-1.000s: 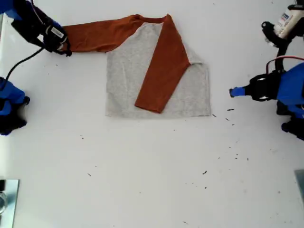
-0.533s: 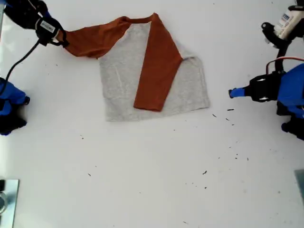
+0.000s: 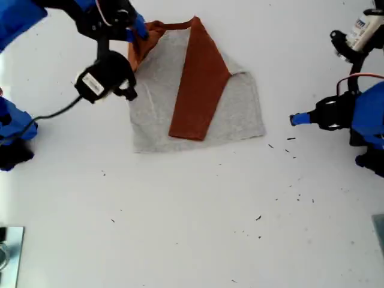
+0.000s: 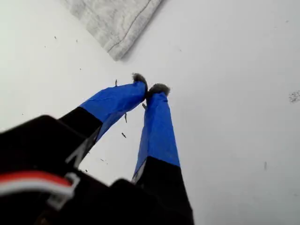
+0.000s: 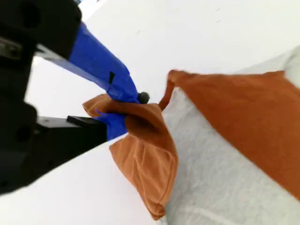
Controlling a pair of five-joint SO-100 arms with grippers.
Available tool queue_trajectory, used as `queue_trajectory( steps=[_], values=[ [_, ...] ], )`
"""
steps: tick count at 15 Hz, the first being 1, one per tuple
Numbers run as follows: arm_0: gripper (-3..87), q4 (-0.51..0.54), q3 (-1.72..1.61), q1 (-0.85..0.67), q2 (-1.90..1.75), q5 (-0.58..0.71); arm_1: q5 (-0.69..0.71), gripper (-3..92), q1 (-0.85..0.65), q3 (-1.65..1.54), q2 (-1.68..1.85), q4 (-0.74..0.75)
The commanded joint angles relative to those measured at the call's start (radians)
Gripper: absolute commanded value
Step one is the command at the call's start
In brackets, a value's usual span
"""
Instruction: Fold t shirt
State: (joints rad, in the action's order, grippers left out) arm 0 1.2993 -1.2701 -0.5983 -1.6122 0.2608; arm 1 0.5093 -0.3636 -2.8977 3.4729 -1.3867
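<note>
— T shirt [image 3: 198, 96] status?
— It's lying on the white bench [image 3: 192, 210]; my second end effector [image 5: 123, 110] is clenching its orange sleeve [image 5: 145, 159] above the grey body.
— First end effector [image 4: 150, 89]?
— Pinched together, gripping nothing, near the hem.

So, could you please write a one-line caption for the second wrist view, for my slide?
My second gripper clamps the bunched rust-orange sleeve above the t shirt.

A lab-style robot bench: bare white tabletop [image 3: 192, 228] flanked by blue arms.
</note>
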Motion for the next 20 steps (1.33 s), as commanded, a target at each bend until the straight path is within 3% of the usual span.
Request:
queue_trajectory(
  steps=[1,2,3,4,8,9,11,13,15,17,19,20],
  values=[
    [11.7,-0.011,0.179,0.094,0.120,0.014,-0.014,3.3,0.014,0.003,0.012,-0.011],
    [29.7,-0.020,0.308,0.143,0.222,0.048,-0.015,3.3,0.015,0.002,0.014,-0.012],
    [27.4,-0.089,0.388,0.189,0.295,0.150,-0.015,3.3,0.015,0.002,0.014,-0.012],
    [14.8,-0.092,0.411,0.212,0.311,0.152,-0.015,3.3,0.017,0.002,0.015,-0.012],
    [15.9,0.098,0.245,0.196,0.023,0.156,-0.015,3.3,0.020,0.002,0.023,-0.015],
    [15.4,0.107,0.057,0.196,-0.115,0.149,-0.014,3.3,0.020,0.002,0.023,-0.015],
    [13.2,-0.026,-0.545,0.195,-0.476,0.041,-0.012,3.3,0.020,-0.002,0.025,-0.015],
    [-0.3,-0.190,-1.158,0.166,-0.870,-0.118,-0.012,3.3,0.020,-0.006,0.025,-0.014],
    [-0.3,-0.230,-1.531,0.209,-1.272,-0.166,-0.015,3.3,0.021,-0.011,0.025,-0.014],
    [-0.3,-0.255,-1.545,0.275,-1.232,-0.244,-0.026,3.3,0.023,-0.014,0.021,-0.014],
    [-0.3,-0.175,-1.281,0.302,-1.011,-0.244,-0.018,3.9,0.012,0.120,-0.144,0.008],
    [17.5,-0.094,-1.069,0.319,-0.873,-0.244,0.003,17.4,-0.003,0.281,-0.373,0.012]
  ],
)
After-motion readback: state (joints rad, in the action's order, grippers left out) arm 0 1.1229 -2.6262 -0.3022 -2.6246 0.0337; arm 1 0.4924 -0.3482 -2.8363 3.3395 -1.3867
